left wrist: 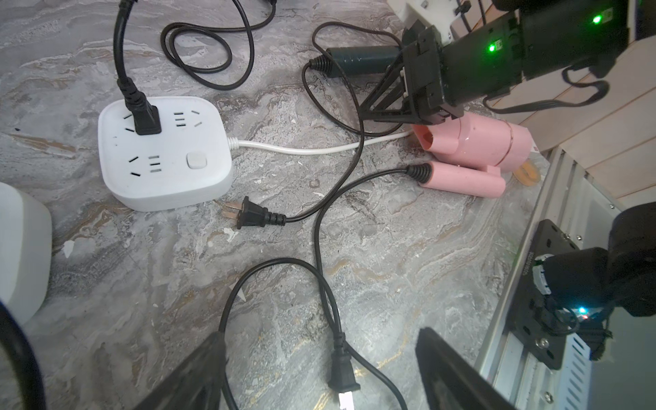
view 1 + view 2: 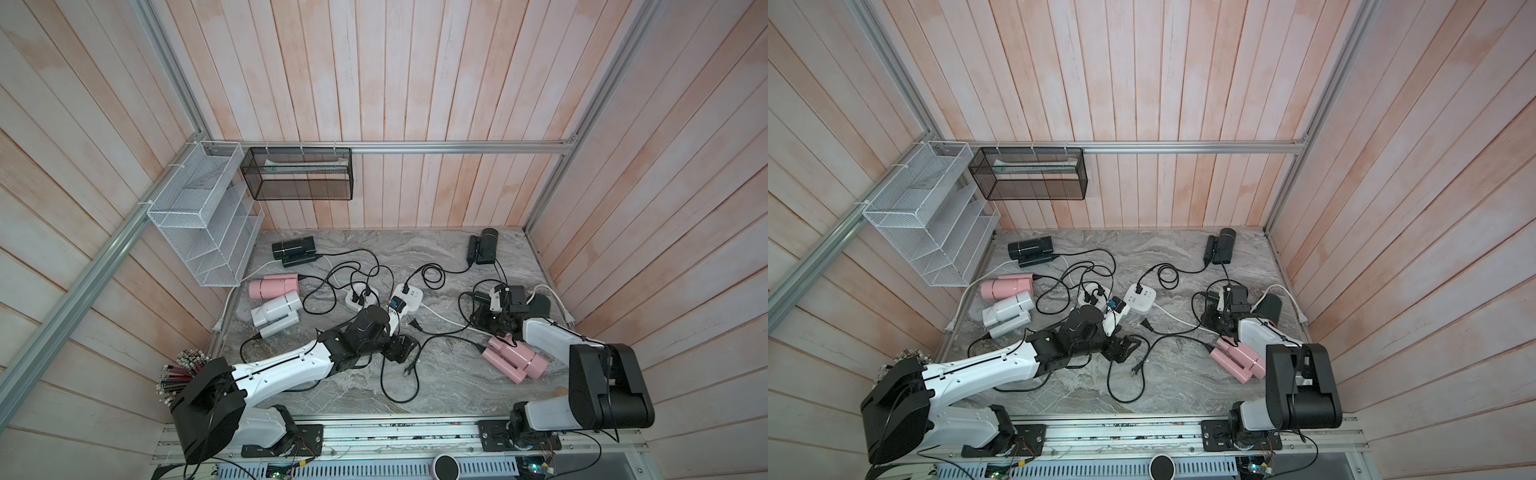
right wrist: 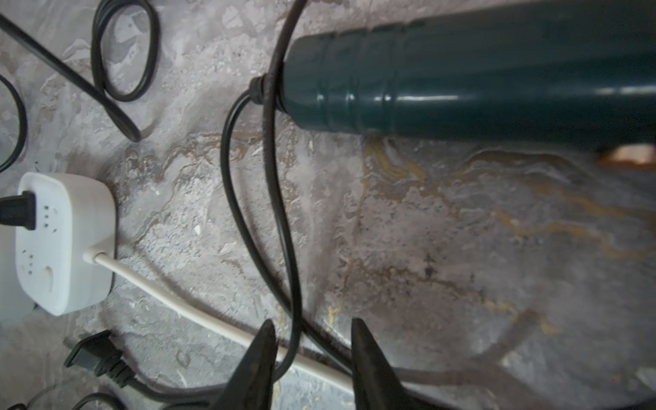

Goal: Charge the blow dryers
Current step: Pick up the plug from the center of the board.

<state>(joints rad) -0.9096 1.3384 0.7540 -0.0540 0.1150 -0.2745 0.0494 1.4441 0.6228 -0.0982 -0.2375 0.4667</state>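
Left jaws spread astride a plug [image 1: 342,376] — right jaws apart, straddling a cord [image 3: 285,227].

No legible text or labels

Left arm [image 2: 282,370]: you've a white shell, black seam line, small holes, black joints.
Right arm [image 2: 548,336]: your white shell, boxy black joint housing, thin black cable.
Right gripper [image 3: 314,337]: black fingers [image 3: 255,365] tapering to points.
Wrist lights [image 1: 491,47]: green.
Base plates [image 2: 309,434]: black, screwed down.
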